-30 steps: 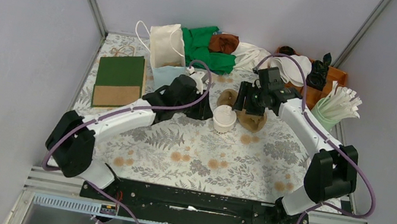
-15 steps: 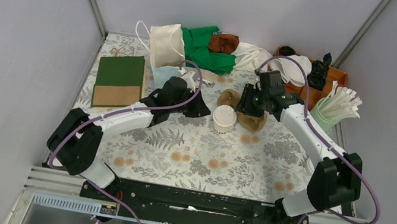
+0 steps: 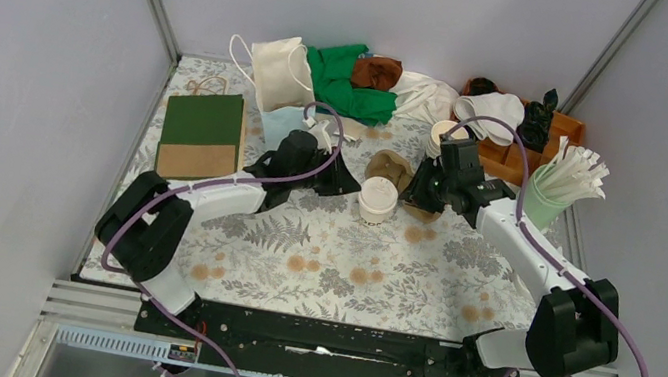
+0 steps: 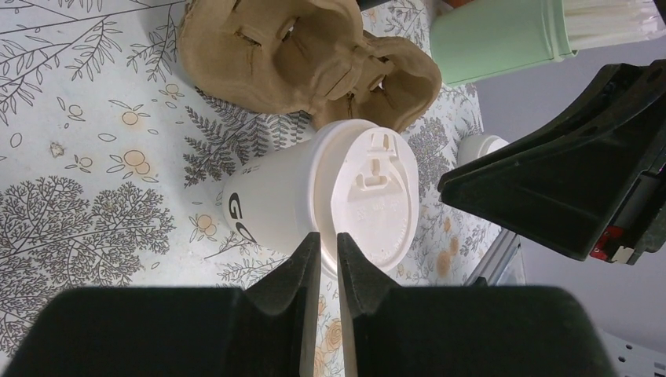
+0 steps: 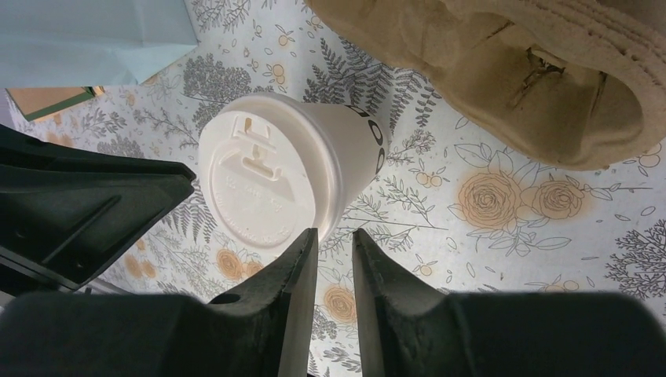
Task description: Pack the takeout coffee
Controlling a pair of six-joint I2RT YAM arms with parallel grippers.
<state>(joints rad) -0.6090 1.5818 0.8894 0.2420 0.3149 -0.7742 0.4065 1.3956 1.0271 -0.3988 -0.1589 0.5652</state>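
Observation:
The takeout coffee [image 3: 376, 196], a pale paper cup with a white lid, stands upright on the floral table cloth. It also shows in the left wrist view [image 4: 314, 200] and the right wrist view [image 5: 275, 177]. My left gripper [image 3: 339, 182] is just left of the cup, shut and empty, its tips [image 4: 327, 236] at the lid's rim. My right gripper [image 3: 418, 194] is just right of the cup, nearly shut and empty, its tips [image 5: 332, 233] close beside the cup. The brown pulp cup tray [image 3: 392, 167] lies right behind the cup.
A pale blue bag [image 3: 279, 125] stands behind the left gripper. A white tote [image 3: 279, 75], green cloth [image 3: 351, 85] and a green-brown flat bag [image 3: 202, 133] lie at the back left. A lidless cup stack [image 3: 441, 136], wooden tray [image 3: 519, 147] and straw holder [image 3: 558, 184] are at the back right.
My right gripper has barely moved, staying at the cup's right side. The left arm has folded closer, its gripper staying left of the cup. The cup has not moved.

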